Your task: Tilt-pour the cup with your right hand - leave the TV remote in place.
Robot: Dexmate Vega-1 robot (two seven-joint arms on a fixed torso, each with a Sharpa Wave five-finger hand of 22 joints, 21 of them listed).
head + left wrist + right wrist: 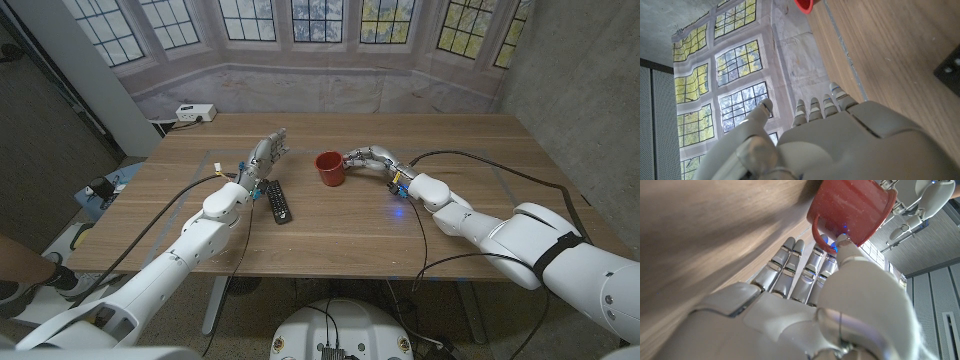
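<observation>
A red cup (330, 168) with a handle stands upright near the middle of the table. My right hand (372, 158) is just to its right, fingers stretched toward it and holding nothing. In the right wrist view the cup (850, 210) and its handle sit just beyond my fingertips (790, 245), and the thumb reaches up beside the handle. A black TV remote (278, 200) lies nearer the front, left of the cup. My left hand (265, 152) is raised above the table behind the remote, fingers apart and empty. The left wrist view catches the cup (803, 5) and a corner of the remote (949, 75).
A white box (195, 112) sits at the table's (470, 140) far left corner. Black cables (480, 165) trail across the wood from both wrists. A person's leg (20, 262) shows at the lower left, off the table.
</observation>
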